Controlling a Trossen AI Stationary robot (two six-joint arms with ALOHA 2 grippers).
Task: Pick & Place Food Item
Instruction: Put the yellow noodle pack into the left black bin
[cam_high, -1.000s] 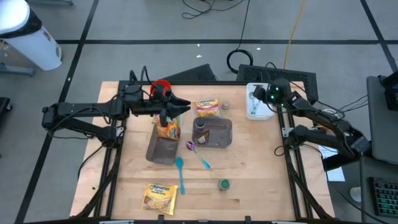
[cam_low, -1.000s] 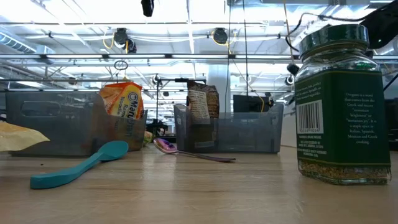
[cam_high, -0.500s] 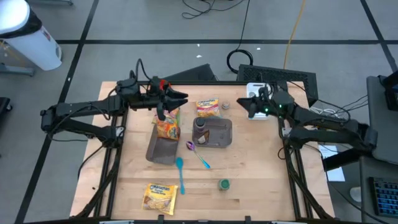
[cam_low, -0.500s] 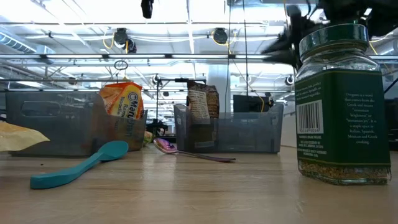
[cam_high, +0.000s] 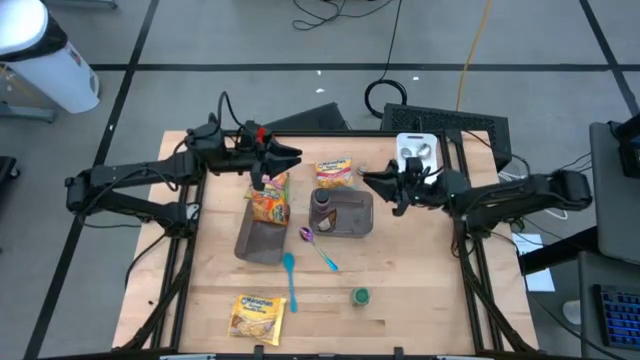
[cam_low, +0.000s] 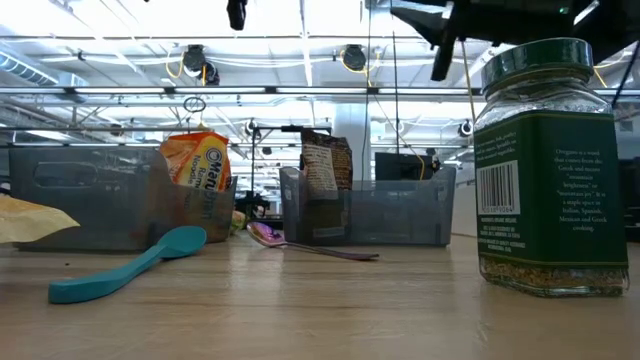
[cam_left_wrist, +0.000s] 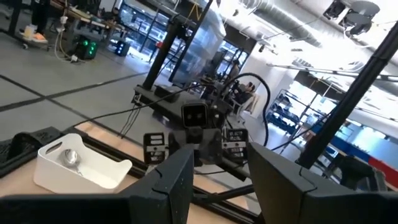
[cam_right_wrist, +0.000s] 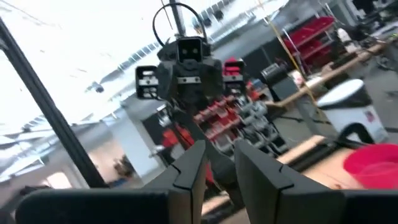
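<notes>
teal spoon (cam_high: 291, 278) nr grey bin (cam_high: 262, 233); herb jar (cam_high: 360, 296) apart

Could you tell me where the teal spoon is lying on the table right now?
In the high view the teal spoon lies flat near the table's middle, just below the left grey bin, beside the purple spoon and above the ramen packet.
</notes>
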